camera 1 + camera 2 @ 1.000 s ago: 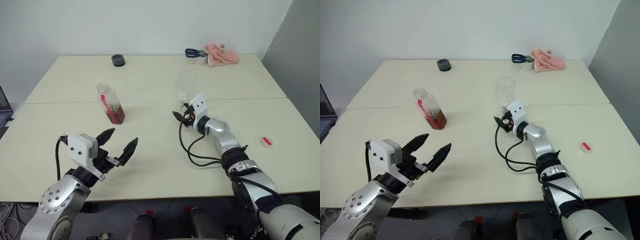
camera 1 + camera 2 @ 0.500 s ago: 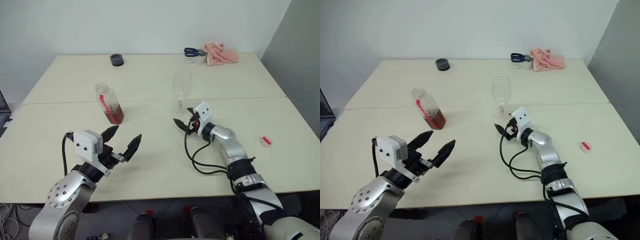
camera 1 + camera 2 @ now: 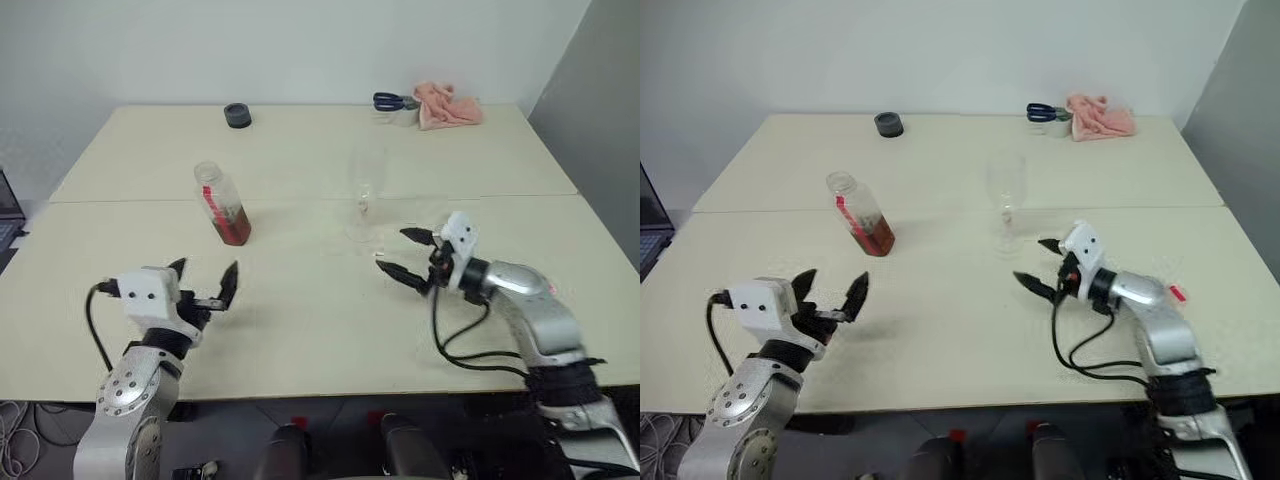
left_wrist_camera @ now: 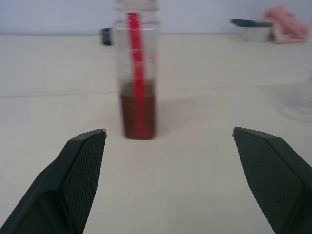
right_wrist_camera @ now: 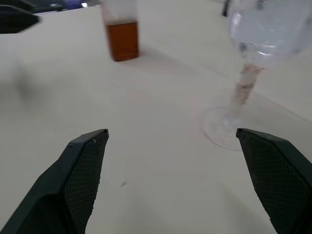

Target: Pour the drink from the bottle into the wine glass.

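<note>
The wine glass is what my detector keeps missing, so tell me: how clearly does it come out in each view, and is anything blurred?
Left eye view: the wine glass is faint, nearly see-through against the pale table. Right wrist view: its bowl, stem and foot show better but soft. Left wrist view: the bottle is slightly blurred.

Bright, even light falls over the pale surface (image 3: 300,290), leaving only faint, soft shadows. In the wrist views the bottle (image 4: 137,73) and wine glass (image 5: 251,53) appear soft and blurred, backgrounds out of focus.
</note>
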